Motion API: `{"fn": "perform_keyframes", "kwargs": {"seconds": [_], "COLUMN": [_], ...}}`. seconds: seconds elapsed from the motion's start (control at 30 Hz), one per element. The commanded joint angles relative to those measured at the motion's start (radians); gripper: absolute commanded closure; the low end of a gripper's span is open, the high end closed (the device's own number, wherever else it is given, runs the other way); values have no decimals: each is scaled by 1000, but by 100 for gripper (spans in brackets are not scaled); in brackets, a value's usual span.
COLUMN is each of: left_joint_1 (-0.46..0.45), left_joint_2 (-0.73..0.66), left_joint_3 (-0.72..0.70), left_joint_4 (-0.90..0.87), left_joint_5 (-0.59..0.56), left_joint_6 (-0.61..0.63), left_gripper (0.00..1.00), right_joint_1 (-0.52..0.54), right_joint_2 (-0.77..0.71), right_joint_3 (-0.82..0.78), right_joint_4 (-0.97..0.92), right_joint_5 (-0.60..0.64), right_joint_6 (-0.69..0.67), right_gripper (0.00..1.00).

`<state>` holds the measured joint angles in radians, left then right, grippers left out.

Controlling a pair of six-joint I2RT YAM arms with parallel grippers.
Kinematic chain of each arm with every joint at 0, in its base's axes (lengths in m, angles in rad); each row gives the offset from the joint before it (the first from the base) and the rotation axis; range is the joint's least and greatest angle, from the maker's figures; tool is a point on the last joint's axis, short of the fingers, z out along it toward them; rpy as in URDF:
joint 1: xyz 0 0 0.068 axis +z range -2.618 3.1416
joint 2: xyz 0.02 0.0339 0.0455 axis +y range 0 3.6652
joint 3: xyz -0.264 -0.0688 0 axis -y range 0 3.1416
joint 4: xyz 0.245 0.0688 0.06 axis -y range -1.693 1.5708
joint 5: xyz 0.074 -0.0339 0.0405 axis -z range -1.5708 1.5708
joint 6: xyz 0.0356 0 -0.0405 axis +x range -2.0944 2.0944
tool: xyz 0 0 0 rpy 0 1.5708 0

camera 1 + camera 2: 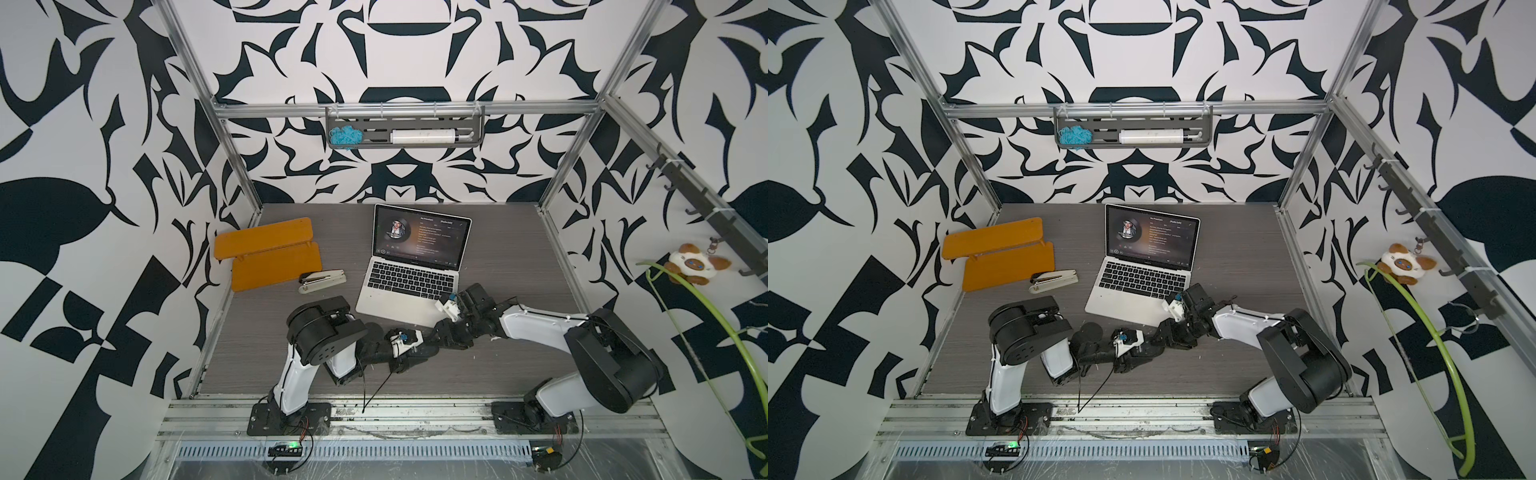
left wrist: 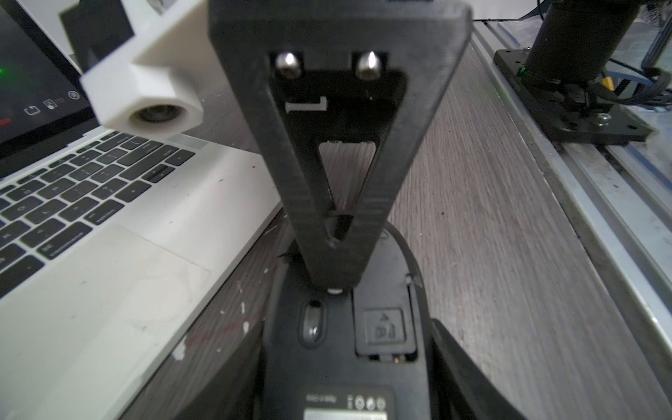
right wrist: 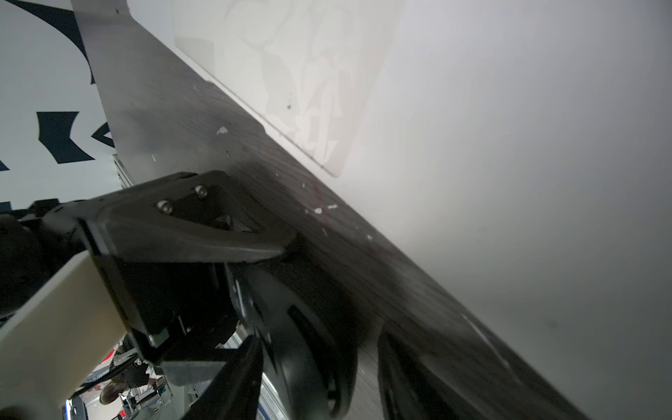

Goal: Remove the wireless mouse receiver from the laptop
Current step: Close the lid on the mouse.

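Clamping upturned black oval mouse (image 2: 327, 378) in left tool (image 2: 347, 327); holding right tool (image 3: 320, 342) spread apart over it. Seeing no receiver in slim silver laptop (image 1: 399, 303); probably stowing next, needing slot alignment.

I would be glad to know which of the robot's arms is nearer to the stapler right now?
Left. The left arm has a bulky black joint just on the robot's side of the stapler; the right arm reaches in at the laptop, over its front right corner.
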<state>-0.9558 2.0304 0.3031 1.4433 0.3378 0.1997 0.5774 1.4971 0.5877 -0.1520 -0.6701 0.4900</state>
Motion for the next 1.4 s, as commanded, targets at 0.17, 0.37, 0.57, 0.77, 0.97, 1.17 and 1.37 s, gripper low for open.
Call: {"fn": "perform_keyframes", "kwargs": {"seconds": [0.17, 0.37, 0.57, 0.77, 0.97, 1.17, 1.37], "left_joint_1": [-6, -6, -6, -6, -6, -6, -6], "left_joint_2": [62, 63, 68, 70, 69, 65, 65], "left_joint_3": [-26, -25, -22, -19, -10, -8, -6], "left_joint_4": [-276, -276, -277, -284, -303, -313, -317], "left_joint_5": [-14, -16, -14, -6, 5, 4, 1], "left_joint_6": [27, 27, 27, 29, 35, 37, 38], "left_gripper": [51, 52, 52, 52, 54, 54, 54], "right_joint_1": [29, 29, 29, -6, -27, -27, -26], "right_joint_2": [29, 29, 28, -10, -33, -35, -60], "right_joint_3": [33, 34, 36, 29, 20, 23, 18], "right_joint_4": [-46, -65, -57, -68, -103, -117, -134], "right_joint_5": [55, 64, 60, 42, 44, 29, 26], "right_joint_6": [-39, -60, -54, -68, -83, -97, -98], "right_gripper": [50, 55, 50, 36, 38, 46, 49]}}
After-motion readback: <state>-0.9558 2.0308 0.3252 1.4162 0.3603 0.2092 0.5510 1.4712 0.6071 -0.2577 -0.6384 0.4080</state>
